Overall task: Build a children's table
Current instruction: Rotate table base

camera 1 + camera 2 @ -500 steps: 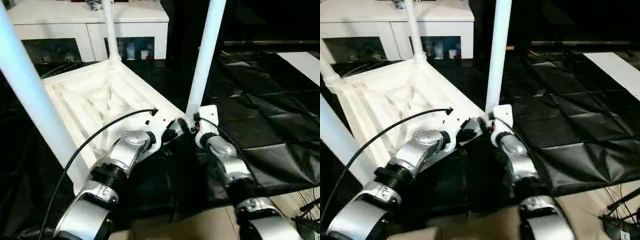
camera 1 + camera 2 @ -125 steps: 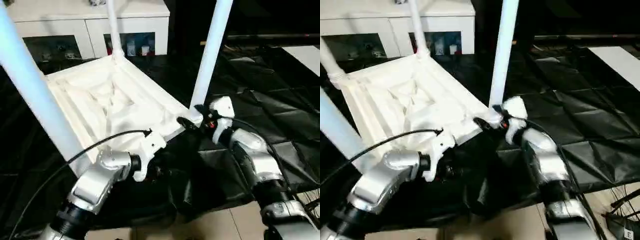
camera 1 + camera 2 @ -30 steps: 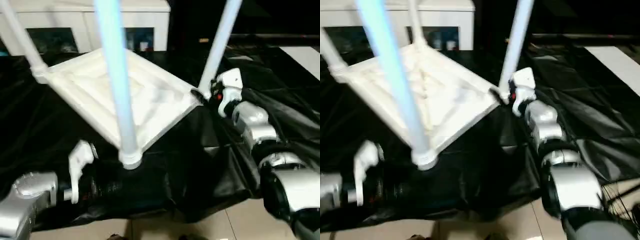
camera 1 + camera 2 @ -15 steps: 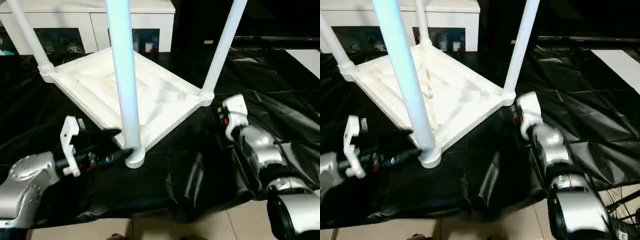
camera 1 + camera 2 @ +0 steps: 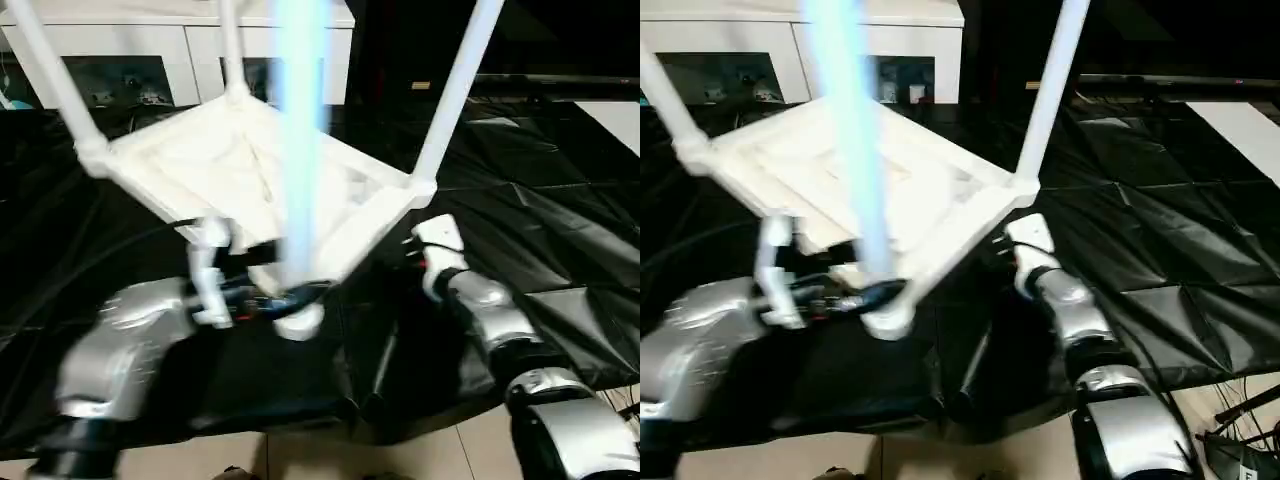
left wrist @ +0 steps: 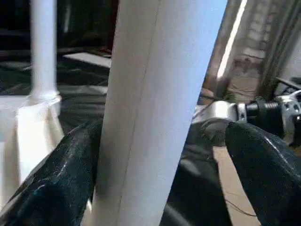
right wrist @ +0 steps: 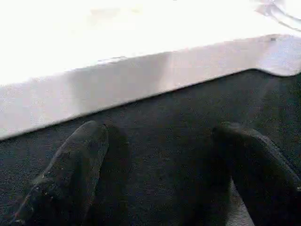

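Start at the near edge of the black sheet (image 5: pixel 560 220) that covers the work table: the children's table lies on it upside down, and the nearest corner socket (image 5: pixel 298 320) points toward you with the near leg (image 5: pixel 300 150) rising from it. Your left claw (image 5: pixel 262 298) straddles that leg just above the socket. Its fingers (image 6: pixel 66 174) stand wide apart: one looks to be against the tube, the other is well clear, so nothing is clamped. If the aim here is to seat this leg firmly, as I judge it, centre the tube between the fingers before you close. Grip low, near the socket, so that a push goes down the leg and does not bend it sideways. Your right claw (image 7: pixel 160 174) is also spread wide and holds nothing. It lies low on the sheet just beside the rim of the tabletop (image 5: pixel 200 165), near its right corner. Bring it against that rim to brace the top, because a light plastic top on a slack sheet will probably slide or tip. The blur hides whether the near corner rests flat, so check that first. Farther off, the right leg (image 5: pixel 455 95), the left leg (image 5: pixel 55 80) and the back leg (image 5: pixel 232 50) stand in their sockets, toward the white cabinet (image 5: pixel 190 45).
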Motion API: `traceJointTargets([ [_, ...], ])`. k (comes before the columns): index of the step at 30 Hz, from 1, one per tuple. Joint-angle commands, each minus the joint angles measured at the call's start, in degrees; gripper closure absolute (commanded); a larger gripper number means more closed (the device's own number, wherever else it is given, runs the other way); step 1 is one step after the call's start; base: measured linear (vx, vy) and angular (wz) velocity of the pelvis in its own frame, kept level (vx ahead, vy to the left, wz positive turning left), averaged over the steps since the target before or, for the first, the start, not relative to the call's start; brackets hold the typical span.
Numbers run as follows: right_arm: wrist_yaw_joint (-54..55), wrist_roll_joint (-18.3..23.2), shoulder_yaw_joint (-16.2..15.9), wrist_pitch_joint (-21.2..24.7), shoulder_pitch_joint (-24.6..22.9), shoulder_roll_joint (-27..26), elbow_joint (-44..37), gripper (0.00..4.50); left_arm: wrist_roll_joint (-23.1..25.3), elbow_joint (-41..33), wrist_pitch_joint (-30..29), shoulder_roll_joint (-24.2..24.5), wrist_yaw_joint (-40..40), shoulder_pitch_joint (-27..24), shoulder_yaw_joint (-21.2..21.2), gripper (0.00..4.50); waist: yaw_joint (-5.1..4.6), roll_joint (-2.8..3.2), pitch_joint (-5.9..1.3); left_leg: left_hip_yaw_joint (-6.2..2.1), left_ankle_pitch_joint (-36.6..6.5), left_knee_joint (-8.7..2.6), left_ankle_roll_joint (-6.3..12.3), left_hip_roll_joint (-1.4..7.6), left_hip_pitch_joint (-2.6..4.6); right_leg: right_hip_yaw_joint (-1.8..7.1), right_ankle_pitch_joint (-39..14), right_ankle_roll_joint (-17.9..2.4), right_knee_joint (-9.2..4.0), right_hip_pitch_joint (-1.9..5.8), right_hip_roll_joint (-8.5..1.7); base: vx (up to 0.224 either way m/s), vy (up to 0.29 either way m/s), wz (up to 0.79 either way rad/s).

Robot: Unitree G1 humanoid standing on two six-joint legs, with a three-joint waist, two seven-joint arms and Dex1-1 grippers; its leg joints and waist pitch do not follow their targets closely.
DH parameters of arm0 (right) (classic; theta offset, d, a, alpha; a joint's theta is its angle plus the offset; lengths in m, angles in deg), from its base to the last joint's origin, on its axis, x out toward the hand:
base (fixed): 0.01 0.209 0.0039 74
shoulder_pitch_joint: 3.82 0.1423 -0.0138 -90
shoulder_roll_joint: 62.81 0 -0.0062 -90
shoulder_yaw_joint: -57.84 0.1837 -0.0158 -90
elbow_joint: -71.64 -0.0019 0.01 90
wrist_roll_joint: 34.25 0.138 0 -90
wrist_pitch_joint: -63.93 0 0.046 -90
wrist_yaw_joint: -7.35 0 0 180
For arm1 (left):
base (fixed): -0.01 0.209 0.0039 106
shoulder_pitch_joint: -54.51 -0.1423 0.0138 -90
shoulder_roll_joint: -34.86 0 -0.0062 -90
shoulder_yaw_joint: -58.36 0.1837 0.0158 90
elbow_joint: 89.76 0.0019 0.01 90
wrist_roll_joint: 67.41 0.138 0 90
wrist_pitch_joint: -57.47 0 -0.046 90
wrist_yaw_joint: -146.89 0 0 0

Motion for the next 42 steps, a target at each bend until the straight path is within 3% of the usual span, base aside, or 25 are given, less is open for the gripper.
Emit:
traceJointTargets([
  [1,0.62,-0.88,-1.08,1.03,1.2,-1.39,0.59,0.46,1.64,0.77,1.09,-2.08,-0.66,2.86,3.54,0.04,-0.16,0.57,-4.63,-0.44,-11.64,-4.02,1.18,1.49,1.39,0.98,-5.85,-15.22,-2.9,2.7,-1.28,0.0,0.0,0.0],
  [8,-0.13,-1.96,-2.32,0.87,1.81,-3.91,1.05,0.46,4.73,4.11,3.22,-6.3,-0.63,7.73,8.69,0.04,-0.52,0.42,-4.83,-0.59,-10.88,-3.88,1.15,1.44,1.09,1.05,-4.97,-15.03,-2.76,3.09,-1.59,0.0,0.0,0.0],
  [12,-1.53,-1.87,-2.88,0.69,1.04,-5.1,0.1,0.46,7.67,8.0,5.73,-9.74,0.28,10.49,11.34,0.04,-0.56,0.54,-4.8,-0.54,-11.37,-3.8,1.82,1.45,1.26,0.99,-4.89,-15.6,-2.92,3.03,-1.51,0.0,0.0,0.0],
  [14,-2.85,-1.74,-3.38,0.22,0.31,-5.65,-0.65,0.46,9.17,10.07,7.33,-11.52,0.78,11.51,12.5,0.04,-0.57,0.92,-4.85,-0.66,-11.66,-3.81,1.71,1.44,1.23,0.96,-4.66,-15.88,-2.94,3.12,-1.56,0.0,0.0,0.0],
  [17,-3.8,-1.91,-3.84,-0.25,-0.25,-6.05,-1.29,0.46,10.53,12.33,8.97,-12.86,1.14,12.56,13.36,0.04,-0.72,0.79,-4.93,-0.7,-11.66,-3.78,2.12,1.47,1.17,0.91,-3.62,-16.22,-2.95,3.25,-1.57,0.0,0.0,0.0],
  [21,-3.3,-2.1,-3.41,-0.19,-0.28,-6.1,-1.31,0.46,13.9,16.63,12.25,-14.07,3.88,14.49,13.32,0.04,-0.94,0.86,-5.03,-0.74,-11.1,-3.66,3.05,1.49,1.11,0.84,-2.21,-17.27,-2.85,3.38,-1.63,0.0,0.0,0.0],
  [26,1.46,-3.38,-2.57,-0.45,0.39,-4.36,-0.23,0.46,18.49,23.16,16.13,-14.33,7.88,17.17,12.19,0.04,-1.21,0.87,-4.97,-0.9,-12.52,-3.75,2.57,1.52,1.13,0.79,-4.57,-16.84,-3.12,3.37,-1.75,0.0,0.0,0.0],
  [31,3.49,-1.64,0.82,-0.52,1.27,-0.73,-0.31,0.46,22.48,28.29,18.27,-12.12,13.01,18.45,10.96,0.04,-1.11,0.92,-5.02,-0.86,-12.63,-3.68,2.84,1.47,1.23,0.75,-4.17,-16.98,-3.13,3.28,-1.64,0.0,0.0,0.0],
  [37,-0.12,0.05,2.9,-1.59,0.1,3.65,-3.62,0.46,24.66,32.95,19.33,-10.84,16.2,19.0,9.44,0.04,-0.69,0.65,-5.0,-0.79,-12.61,-3.57,3.22,1.35,1.1,0.75,-4.47,-16.68,-3.21,3.4,-1.63,0.0,0.0,0.0],
  [42,-4.43,1.44,3.57,-2.73,-1.89,7.0,-6.65,0.46,24.24,34.72,19.9,-11.27,18.22,19.19,7.95,0.04,-0.62,0.9,-4.94,-0.88,-14.52,-3.58,2.97,1.3,1.12,0.67,-7.46,-16.02,-3.65,3.32,-1.66,0.0,0.0,0.0],
])
